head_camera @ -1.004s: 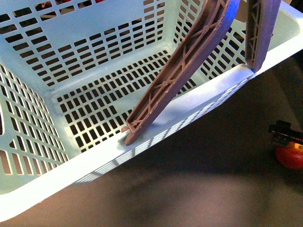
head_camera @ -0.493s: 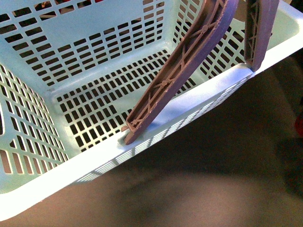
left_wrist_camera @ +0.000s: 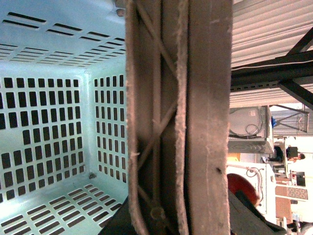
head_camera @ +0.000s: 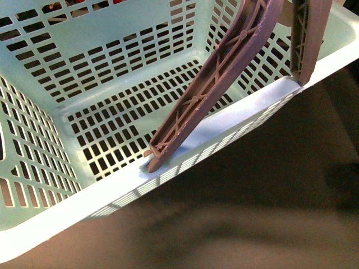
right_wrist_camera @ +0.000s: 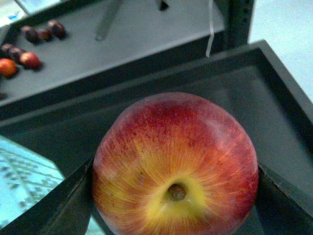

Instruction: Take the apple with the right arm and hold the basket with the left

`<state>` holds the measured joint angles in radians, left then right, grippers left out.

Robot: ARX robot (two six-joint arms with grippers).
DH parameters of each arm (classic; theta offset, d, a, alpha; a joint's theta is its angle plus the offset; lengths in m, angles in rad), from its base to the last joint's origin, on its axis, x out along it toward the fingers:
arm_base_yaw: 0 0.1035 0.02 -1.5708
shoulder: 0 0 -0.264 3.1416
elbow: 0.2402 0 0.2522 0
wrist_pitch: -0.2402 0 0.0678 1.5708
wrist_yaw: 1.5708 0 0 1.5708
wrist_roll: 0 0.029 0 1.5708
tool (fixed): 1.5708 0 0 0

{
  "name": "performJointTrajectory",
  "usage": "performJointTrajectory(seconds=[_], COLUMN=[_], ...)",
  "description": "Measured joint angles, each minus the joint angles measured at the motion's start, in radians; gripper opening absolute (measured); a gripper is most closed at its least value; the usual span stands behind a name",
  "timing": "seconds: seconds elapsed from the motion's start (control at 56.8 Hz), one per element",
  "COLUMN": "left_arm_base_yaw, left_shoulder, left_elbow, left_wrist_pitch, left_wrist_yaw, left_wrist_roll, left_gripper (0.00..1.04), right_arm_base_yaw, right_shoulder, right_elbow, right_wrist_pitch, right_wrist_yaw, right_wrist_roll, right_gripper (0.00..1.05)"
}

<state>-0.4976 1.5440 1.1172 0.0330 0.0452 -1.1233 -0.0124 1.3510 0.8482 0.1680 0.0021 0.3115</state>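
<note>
1. While the apple [right_wrist_camera: 176, 161] sits squarely between the right gripper [right_wrist_camera: 173, 203] jaws, they clamp its sides to carry it.
2. Left gripper jaws: cannot tell. The raised handle [left_wrist_camera: 176, 117] fills the view just ahead of them, likely steadying the basket [head_camera: 84, 196].

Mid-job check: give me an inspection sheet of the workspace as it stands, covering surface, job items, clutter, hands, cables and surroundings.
Surface: dark surface beside the basket; dark tray behind the apple.
Job's things: basket tilted, nothing seen inside, handle raised; apple clamped, stem end toward the right wrist camera.
Clutter: small dark-red and orange fruits on a grey shelf.
Hands: right hand shut on the apple; left hand cannot be judged, the handle fills its view.
Cables: one pale cord hanging by a dark post.
Surroundings: ribbed wall, dark beams, white machines.
</note>
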Motion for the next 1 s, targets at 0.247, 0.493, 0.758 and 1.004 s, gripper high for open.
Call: performJointTrajectory(seconds=[0.247,0.493,0.758,1.004], left_arm_base_yaw=[0.0,0.0,0.0,0.0], left_shoulder=[0.0,0.0,0.0,0.006], left_elbow=[0.0,0.0,0.0,0.0], left_wrist_pitch=[0.0,0.0,0.0,-0.003], left_wrist_yaw=[0.0,-0.001,-0.001,0.002], left_wrist_roll=[0.0,0.001,0.001,0.01], left_gripper=[0.16,0.16,0.16,0.16], right_arm_base_yaw=[0.265,0.472,0.521,0.494], right_shoulder=[0.026,0.071,0.092,0.045], right_elbow=[0.045,0.053,0.026,0.025], right_wrist_pitch=[0.01,0.027,0.014,0.011], right_wrist_yaw=[0.061,0.112,0.137,0.245], right_wrist_roll=[0.07,0.085,0.08,0.081], right_gripper=[0.8,0.8,0.93,0.96])
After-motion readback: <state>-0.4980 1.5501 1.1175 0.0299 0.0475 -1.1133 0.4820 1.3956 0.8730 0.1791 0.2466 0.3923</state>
